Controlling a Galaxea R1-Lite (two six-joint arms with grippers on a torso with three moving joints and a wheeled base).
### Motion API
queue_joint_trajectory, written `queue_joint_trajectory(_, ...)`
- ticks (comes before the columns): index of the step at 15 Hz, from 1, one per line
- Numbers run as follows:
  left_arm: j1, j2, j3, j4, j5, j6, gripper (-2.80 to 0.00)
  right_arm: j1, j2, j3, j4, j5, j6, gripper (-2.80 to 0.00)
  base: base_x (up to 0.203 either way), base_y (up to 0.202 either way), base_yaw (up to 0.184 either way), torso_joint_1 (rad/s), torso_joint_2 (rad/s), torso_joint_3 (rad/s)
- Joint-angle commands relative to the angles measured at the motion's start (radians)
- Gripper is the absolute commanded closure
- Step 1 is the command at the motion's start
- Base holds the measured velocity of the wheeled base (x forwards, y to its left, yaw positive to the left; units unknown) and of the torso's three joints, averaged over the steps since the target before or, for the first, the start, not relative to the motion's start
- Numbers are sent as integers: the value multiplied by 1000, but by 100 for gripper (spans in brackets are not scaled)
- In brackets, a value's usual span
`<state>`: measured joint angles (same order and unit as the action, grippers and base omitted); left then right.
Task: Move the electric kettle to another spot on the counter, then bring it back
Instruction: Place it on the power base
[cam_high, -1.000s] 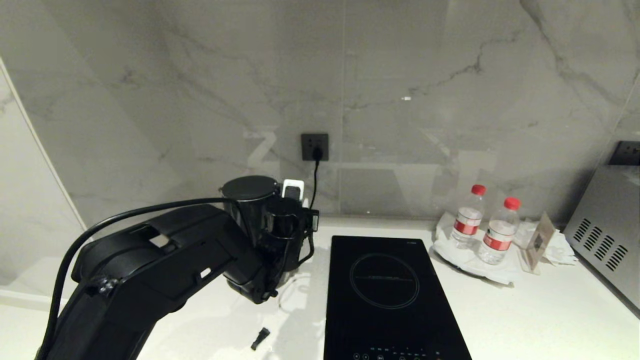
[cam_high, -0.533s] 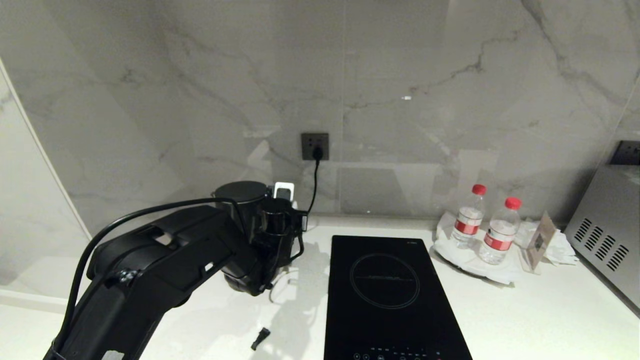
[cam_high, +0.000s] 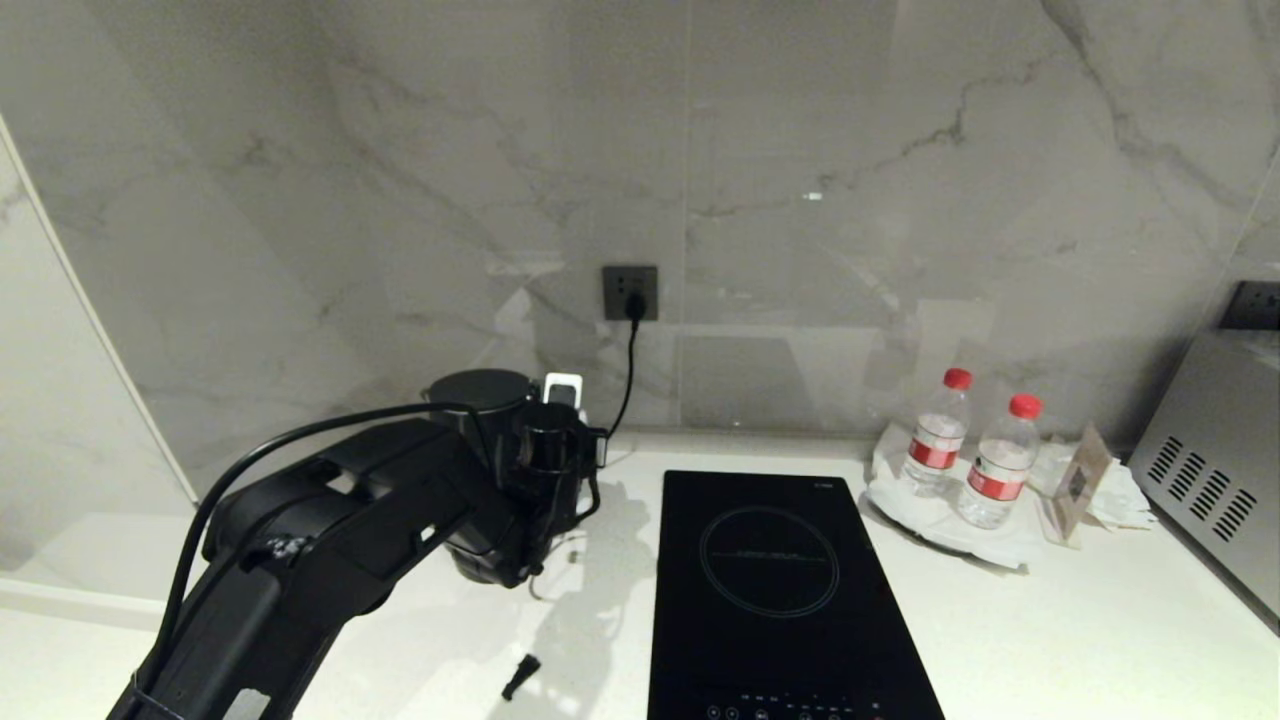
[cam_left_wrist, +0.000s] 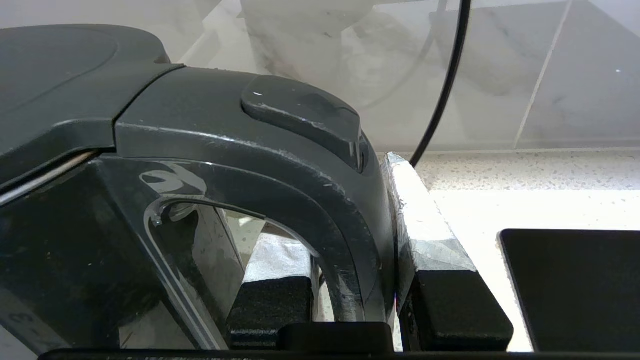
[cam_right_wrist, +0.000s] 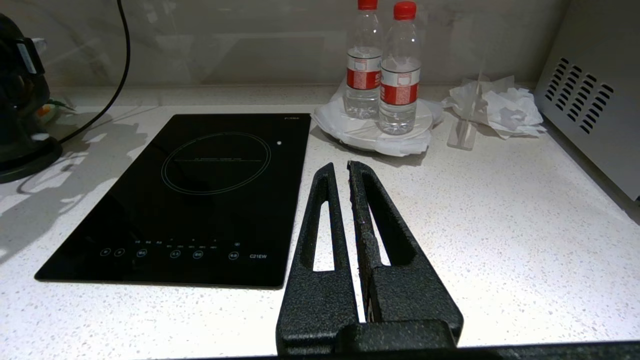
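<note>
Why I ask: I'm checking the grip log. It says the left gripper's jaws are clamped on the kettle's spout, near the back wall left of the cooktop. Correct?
Not quite. The left gripper has its jaws clamped on the electric kettle by its loop handle, not its spout, as the left wrist view shows. The place is correct: near the back wall, left of the cooktop.

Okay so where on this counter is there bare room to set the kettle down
Bare counter lies between the cooktop and the steel appliance, in front of the water bottles. The back left corner, around the left gripper holding the kettle, is crowded.
</note>
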<state>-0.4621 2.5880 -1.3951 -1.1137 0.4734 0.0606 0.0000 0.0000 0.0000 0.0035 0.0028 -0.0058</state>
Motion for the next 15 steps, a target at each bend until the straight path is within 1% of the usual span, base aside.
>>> queue_joint_trajectory(1,2,11,-1,-5,4,-1,0,0,0,0,0,0,-1,0,0,0,0,0,0,0)
queue_joint_trajectory(3,3,11,2,-6,4,-2,0,0,0,0,0,0,0,0,0,0,0,0,0,0)
queue_joint_trajectory(7,5,3,16,-6,11,-27,0,0,0,0,0,0,0,0,0,0,0,0,0,0)
queue_joint_trajectory(12,-18,-21,36,-6,14,-44,0,0,0,0,0,0,0,0,0,0,0,0,0,0)
queue_joint_trajectory(15,-24,-47,72,-6,14,-57,0,0,0,0,1,0,-2,0,0,0,0,0,0,0)
